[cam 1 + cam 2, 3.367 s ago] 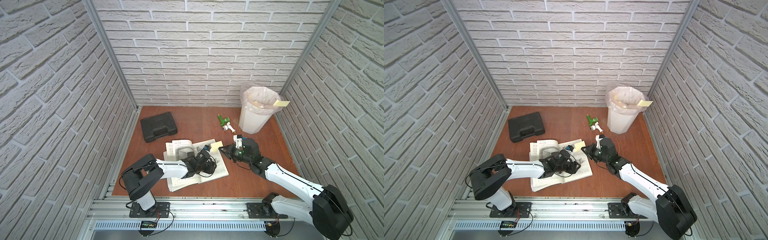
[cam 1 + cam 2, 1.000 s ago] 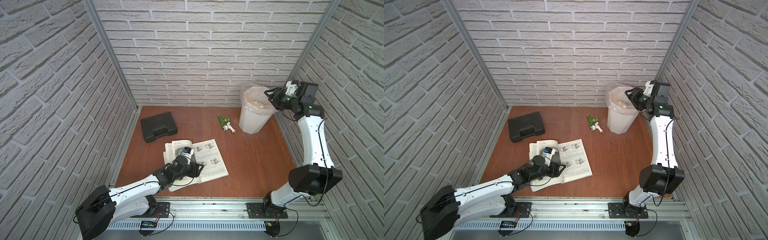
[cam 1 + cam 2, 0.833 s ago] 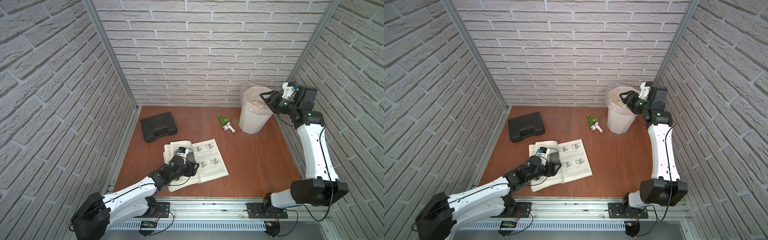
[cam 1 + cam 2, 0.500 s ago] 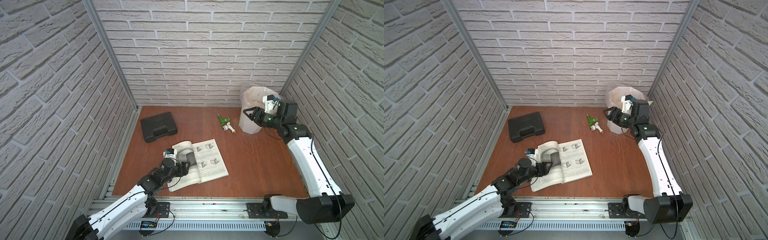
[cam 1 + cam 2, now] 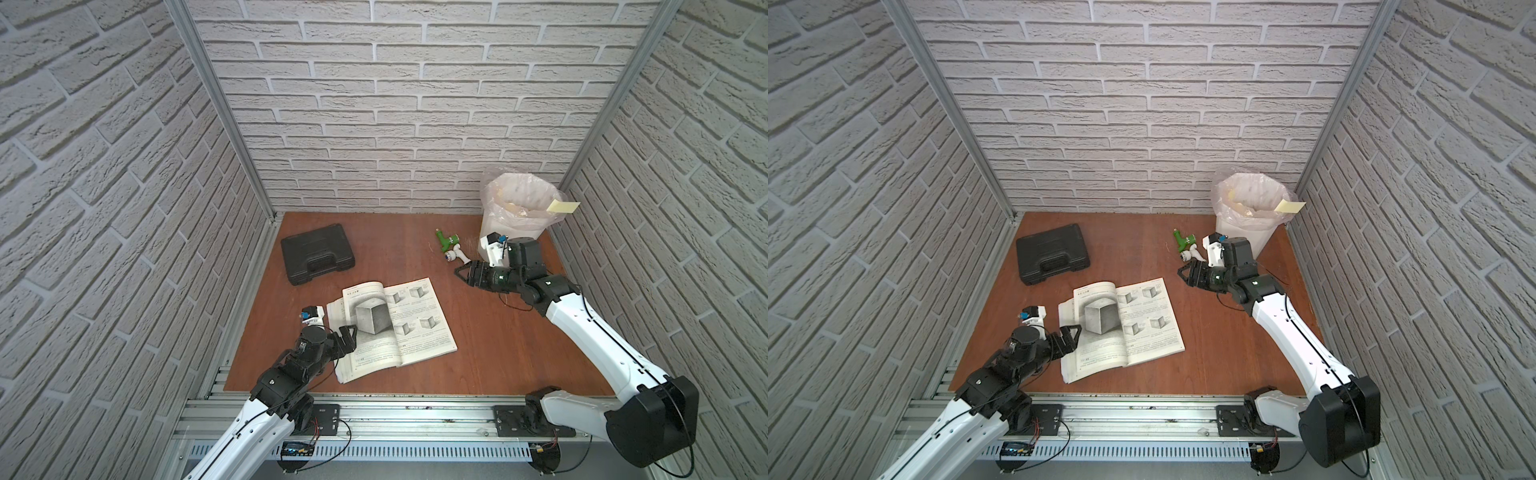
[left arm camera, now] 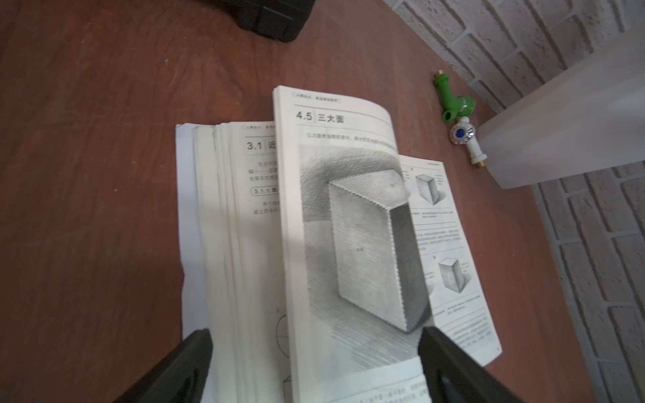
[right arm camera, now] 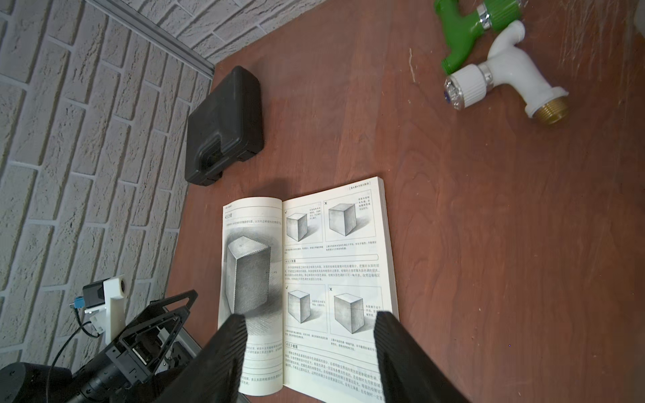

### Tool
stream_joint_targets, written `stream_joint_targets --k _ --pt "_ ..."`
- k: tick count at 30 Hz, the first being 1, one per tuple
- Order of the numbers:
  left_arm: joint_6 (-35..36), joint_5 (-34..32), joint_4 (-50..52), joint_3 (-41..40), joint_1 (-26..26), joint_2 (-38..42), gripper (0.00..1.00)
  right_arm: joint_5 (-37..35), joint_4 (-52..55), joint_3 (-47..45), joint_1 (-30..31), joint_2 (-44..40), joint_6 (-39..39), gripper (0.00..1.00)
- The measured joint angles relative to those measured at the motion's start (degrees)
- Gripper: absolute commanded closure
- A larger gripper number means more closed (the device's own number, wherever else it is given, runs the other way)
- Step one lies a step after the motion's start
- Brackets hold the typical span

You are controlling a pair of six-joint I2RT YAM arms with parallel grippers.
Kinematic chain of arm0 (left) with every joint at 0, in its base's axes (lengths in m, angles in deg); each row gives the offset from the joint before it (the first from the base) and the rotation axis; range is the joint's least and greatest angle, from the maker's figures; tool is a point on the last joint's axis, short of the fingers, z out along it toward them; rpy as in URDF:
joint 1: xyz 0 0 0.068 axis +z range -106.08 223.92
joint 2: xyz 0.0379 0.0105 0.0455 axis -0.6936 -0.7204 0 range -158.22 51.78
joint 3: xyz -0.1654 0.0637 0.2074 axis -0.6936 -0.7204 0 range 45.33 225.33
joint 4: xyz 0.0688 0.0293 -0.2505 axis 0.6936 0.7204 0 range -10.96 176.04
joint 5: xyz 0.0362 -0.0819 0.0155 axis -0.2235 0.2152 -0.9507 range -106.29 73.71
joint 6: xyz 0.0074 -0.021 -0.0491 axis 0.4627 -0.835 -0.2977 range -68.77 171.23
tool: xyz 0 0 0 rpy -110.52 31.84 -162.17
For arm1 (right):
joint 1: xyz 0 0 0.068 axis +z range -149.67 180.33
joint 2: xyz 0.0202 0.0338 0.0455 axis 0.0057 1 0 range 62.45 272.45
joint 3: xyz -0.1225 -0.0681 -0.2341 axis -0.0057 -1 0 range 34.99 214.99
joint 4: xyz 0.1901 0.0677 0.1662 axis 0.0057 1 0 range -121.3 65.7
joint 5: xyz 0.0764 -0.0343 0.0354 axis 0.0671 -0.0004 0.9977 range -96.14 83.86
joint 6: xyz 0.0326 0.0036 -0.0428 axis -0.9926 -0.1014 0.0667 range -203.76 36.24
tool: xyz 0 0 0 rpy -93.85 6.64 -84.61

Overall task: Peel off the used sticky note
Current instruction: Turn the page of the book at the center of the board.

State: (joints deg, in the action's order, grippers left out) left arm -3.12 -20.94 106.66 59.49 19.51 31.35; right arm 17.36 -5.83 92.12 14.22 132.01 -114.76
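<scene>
Right tool point(image 5: 462, 276) dropped from bin point(image 5: 524, 228); pale yellow sticky note point(image 5: 563, 205) overhangs rim.

The open book point(image 6: 349, 226) carries legible print — the heading "4.5 三大面" on its raised left page. Pages beneath show "3.1" and "3.1.1" — smaller text is unreadable.

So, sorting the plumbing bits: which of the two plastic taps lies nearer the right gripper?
The white plastic tap with the brass thread: it lies just beyond the right gripper, with the green plastic tap farther back.
</scene>
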Motion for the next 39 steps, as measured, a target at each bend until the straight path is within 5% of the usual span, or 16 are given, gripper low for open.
stream_joint_targets --k 9,13,39 --pt "-1.36 0.48 3.15 -2.45 5.35 -5.46 0.02 -0.72 -3.54 -3.8 1.95 1.55 -0.02 0.24" --pt "-1.29 2.58 1.18 -3.43 6.71 -8.76 0.02 -0.92 -4.76 -5.2 2.14 2.49 0.11 0.0" --pt "-1.42 17.18 -21.99 -9.81 7.72 -11.85 0.02 -1.18 -9.99 -11.93 2.14 5.25 -1.29 0.0"
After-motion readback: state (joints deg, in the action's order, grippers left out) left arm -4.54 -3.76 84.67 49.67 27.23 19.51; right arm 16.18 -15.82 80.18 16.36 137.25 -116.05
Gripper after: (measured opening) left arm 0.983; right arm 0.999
